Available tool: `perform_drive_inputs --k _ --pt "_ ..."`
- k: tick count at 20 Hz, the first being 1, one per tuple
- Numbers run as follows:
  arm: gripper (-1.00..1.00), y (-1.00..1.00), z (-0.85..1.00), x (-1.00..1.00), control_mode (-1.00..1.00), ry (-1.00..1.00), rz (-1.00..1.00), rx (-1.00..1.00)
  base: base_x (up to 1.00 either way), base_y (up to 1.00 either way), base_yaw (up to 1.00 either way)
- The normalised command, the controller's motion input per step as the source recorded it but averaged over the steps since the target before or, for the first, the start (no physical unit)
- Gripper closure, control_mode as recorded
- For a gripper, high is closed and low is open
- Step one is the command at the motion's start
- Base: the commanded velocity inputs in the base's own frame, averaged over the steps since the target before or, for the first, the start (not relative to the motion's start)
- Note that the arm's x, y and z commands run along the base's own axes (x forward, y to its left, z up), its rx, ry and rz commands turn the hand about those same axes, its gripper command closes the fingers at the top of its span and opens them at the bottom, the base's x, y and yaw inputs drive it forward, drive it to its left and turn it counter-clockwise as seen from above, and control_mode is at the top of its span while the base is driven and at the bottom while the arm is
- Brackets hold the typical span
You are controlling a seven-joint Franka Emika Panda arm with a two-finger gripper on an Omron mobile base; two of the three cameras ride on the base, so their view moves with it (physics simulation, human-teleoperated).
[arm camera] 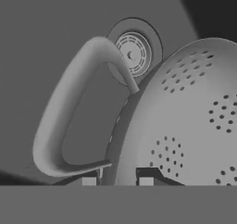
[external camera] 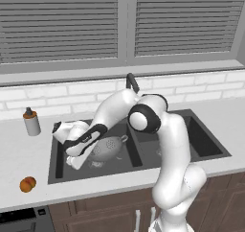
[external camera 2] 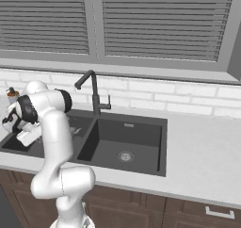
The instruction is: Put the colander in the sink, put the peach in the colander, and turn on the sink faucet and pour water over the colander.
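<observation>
The silver perforated colander (external camera: 111, 145) rests in the left basin of the dark double sink (external camera: 206, 139), near its steel drain (arm camera: 133, 54). In the hand view the colander bowl (arm camera: 194, 116) and its loop handle (arm camera: 60, 121) are very close. My gripper (arm camera: 117, 180) is open, its fingertips (arm camera: 89, 180) standing apart on either side of the rim just beside the handle. From the left base view the gripper (external camera: 75, 163) is low in the left basin at the colander's left edge. The peach (external camera: 27, 184) lies on the counter, front left of the sink. The dark faucet (external camera 2: 94, 93) stands behind the divider.
A grey bottle with a dark-orange cap (external camera: 31, 122) stands on the counter left of the sink, near the wall. The right basin (external camera 2: 124, 144) holds nothing but its drain. My arm arches over the divider. A window with blinds runs behind the counter.
</observation>
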Motion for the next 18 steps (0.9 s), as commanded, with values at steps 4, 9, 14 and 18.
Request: perform_drive_inputs --k 4,9,14,18 --pt "1.0 0.0 -0.16 0.27 -1.0 -0.02 0.0 0.15 0.0 0.0 0.0" --pt "1.0 -0.07 -0.2 0.29 -1.0 0.0 0.0 0.2 0.0 0.0 0.0" --pt "1.0 -0.05 -0.37 0.19 -1.0 0.0 0.0 0.18 0.0 0.0 0.0" --pt "1.0 -0.06 -0.43 0.18 -1.0 0.0 0.0 0.15 0.0 0.0 0.0"
